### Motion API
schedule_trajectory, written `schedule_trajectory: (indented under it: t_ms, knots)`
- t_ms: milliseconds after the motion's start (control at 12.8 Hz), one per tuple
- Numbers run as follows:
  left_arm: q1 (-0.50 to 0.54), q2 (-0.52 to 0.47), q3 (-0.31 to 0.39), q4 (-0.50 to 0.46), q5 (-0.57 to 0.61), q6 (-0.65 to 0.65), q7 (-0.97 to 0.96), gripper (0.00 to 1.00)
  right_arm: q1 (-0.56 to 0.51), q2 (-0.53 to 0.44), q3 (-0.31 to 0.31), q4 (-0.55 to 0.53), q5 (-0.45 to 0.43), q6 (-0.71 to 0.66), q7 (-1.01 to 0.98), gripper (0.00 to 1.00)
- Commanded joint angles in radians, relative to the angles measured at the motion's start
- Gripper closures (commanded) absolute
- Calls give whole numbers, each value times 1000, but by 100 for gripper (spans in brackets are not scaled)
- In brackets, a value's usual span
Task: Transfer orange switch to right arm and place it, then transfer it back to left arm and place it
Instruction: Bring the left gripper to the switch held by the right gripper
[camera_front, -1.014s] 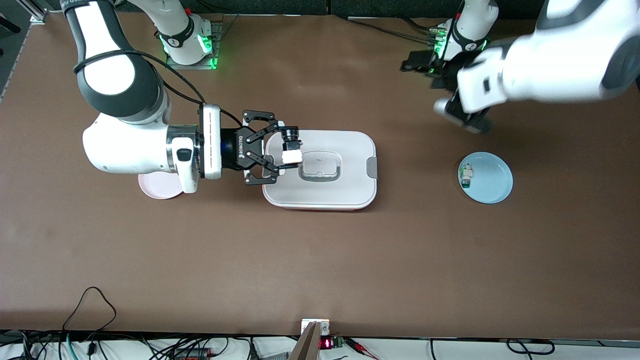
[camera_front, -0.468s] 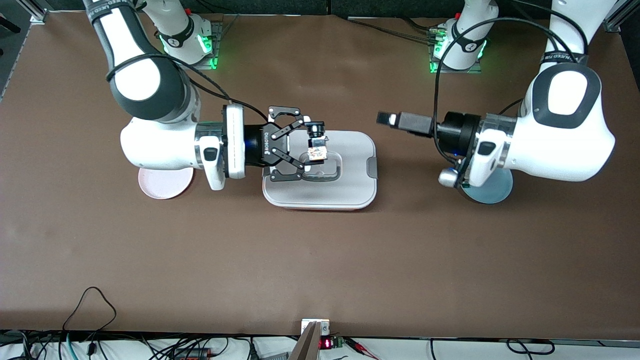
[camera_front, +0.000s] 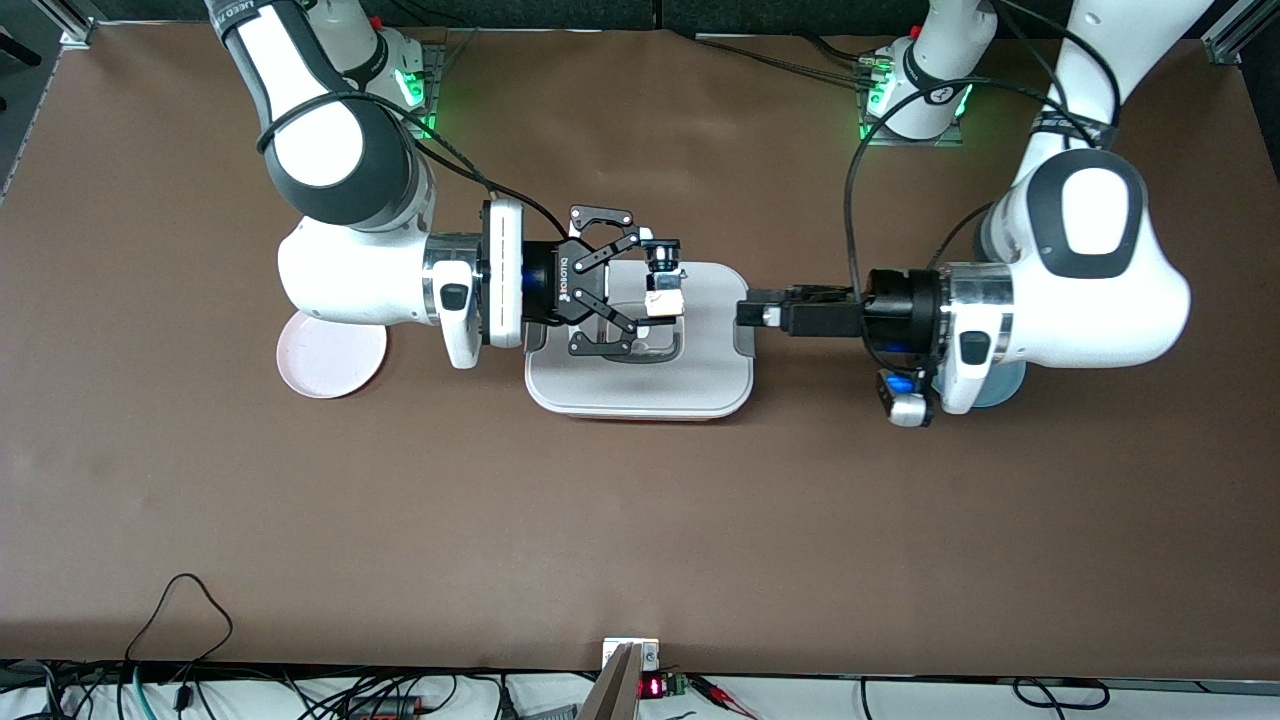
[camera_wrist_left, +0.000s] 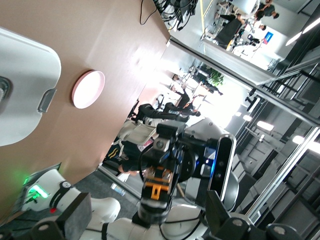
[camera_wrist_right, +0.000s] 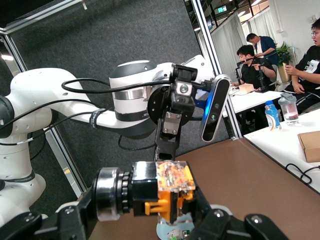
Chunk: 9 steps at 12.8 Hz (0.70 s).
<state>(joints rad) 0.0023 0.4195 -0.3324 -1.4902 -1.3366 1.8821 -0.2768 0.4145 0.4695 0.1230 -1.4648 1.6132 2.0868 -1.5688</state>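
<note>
The table (camera_front: 640, 520) is being spanned by both arms, which are being held level and pointed at each other over the box (camera_front: 700, 385); since half a second ago the right arm (camera_front: 350, 290) is seen shifted further toward the left arm's end of the table, and the left arm (camera_front: 1060, 300) is seen swung in from beside the box, so that its gripper is now being held over the grey clip at the box's edge instead of well apart from it; the box itself, white with a grey-rimmed handle in the lid, is being left where it was, as is the pink plate (camera_front: 330, 360) toward the right arm's end; the blue plate (camera_front: 1000, 385) is now being almost wholly covered by the left arm. The right gripper (camera_front: 660, 285) is being kept clenched on the orange switch (camera_front: 664, 290) above the box lid; the left gripper (camera_front: 752, 312) is being held spread wide and empty. The orange switch (camera_wrist_right: 160, 195) is being shown in the right wrist view as a stubby black barrel with a metal ring, ending in a clear-capped block with orange parts.
</note>
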Motion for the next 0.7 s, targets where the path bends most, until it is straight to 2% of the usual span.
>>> schedule_trajectory:
  t_ms: [0,234,468,624]
  knots:
    - [-33,1,-2,-1,-51,60,-13,0,9,12,-3,15,30,12,-7,77]
    - [-56,12,-2,1,-61,84,-16,1,9,14,-2,17,31,19,-5,77]
    - [-85,12,-2,1,-61,124,-13,2,9,15,41,17,37,80,-5,77]
    - [-100,12,-2,1,-71,152,-16,6,9,20,46,18,43,90,-10,77]
